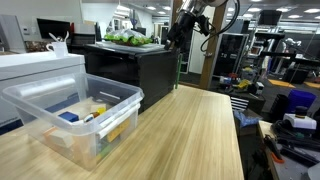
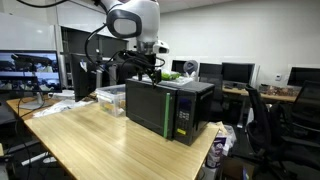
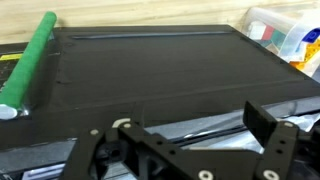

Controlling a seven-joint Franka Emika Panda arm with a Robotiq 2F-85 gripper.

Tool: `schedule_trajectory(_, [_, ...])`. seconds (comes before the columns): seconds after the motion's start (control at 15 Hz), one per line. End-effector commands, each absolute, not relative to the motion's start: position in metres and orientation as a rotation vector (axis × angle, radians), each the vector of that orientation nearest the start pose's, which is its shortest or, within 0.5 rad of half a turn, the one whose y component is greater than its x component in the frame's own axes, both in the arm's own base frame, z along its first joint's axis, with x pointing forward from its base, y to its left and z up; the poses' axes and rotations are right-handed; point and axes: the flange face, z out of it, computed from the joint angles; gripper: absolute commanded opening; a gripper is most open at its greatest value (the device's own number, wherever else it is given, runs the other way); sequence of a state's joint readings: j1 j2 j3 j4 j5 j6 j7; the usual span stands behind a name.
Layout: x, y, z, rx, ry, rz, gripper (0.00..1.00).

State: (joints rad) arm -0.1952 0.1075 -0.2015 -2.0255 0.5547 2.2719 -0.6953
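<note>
Noted gripper spread fully, holding nothing, above black box, with green cylinder lying at 10 o'clock along top's edge, well apart from jaws; likely to roll off if nudged sideways, being round and near edge.

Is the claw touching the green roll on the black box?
Apart. Wrist view: the claw sits at bottom, the green handle far left, bare black box between.

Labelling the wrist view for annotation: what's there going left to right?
green tube → black appliance front → clear plastic bin. The open claw spans the bottom edge over the appliance, so it is left out of the order.
</note>
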Motion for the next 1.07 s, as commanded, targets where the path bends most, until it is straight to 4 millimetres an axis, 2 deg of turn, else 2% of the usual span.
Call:
schedule_trajectory(0.0, [0.568, -0.213, 0.424, -2.786, 0.108, -0.499, 1.0])
schedule_trajectory(0.2, [0.576, -0.214, 0.443, -2.762, 0.153, -0.503, 1.0])
schedule_trajectory(0.6, [0.592, -0.209, 0.465, -2.733, 0.181, -0.499, 1.0])
schedule_trajectory(0.8, [0.614, -0.197, 0.505, -2.726, 0.148, -0.615, 1.0])
schedule_trajectory(1.0, [0.619, -0.186, 0.521, -2.736, 0.077, -0.682, 1.0])
